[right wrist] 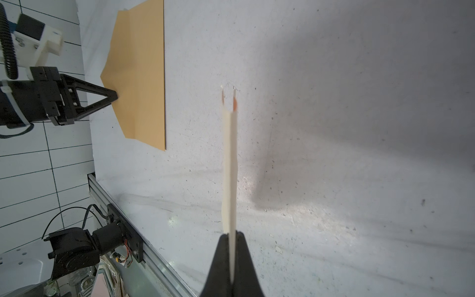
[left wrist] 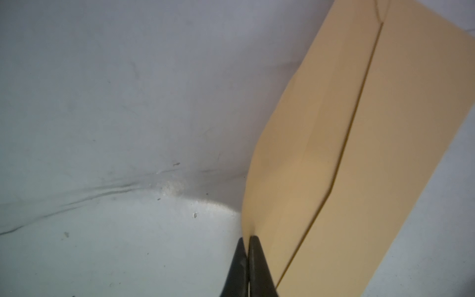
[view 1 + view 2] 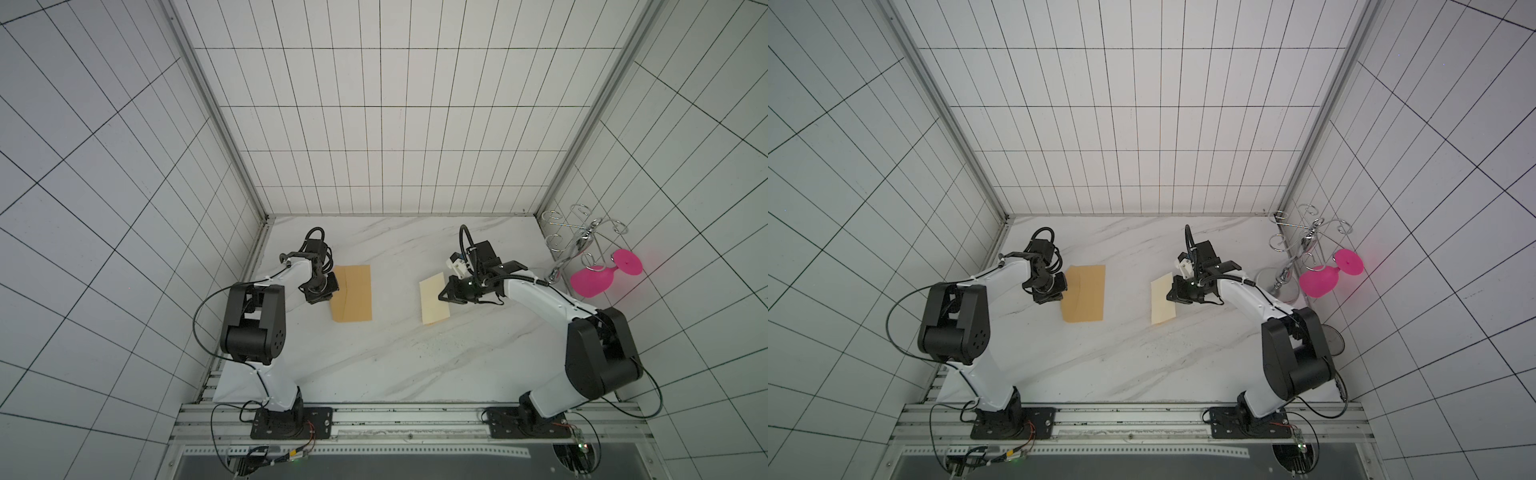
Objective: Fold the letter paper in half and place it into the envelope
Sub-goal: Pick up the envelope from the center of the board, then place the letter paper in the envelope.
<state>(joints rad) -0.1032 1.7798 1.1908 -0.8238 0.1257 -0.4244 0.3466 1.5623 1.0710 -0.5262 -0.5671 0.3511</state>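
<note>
A white marbled worktop [image 3: 395, 353] lay between tiled walls [image 3: 374, 124]. The left wrist view showed the left tool [image 2: 248, 240] pinched shut on the flap edge of the envelope [image 2: 359, 154], which lay left of centre. The right wrist view showed the right tool [image 1: 232, 235] clamped on the folded paper [image 1: 229, 167], its two layers edge-on above the worktop's middle. Both arms reached forward, elbows bent.

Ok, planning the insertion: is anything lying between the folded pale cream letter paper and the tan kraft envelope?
Nothing visible: only bare marble tabletop separates the pale cream letter paper, pinched by the right gripper, from the tan kraft envelope, whose flap the left gripper pinches.
</note>
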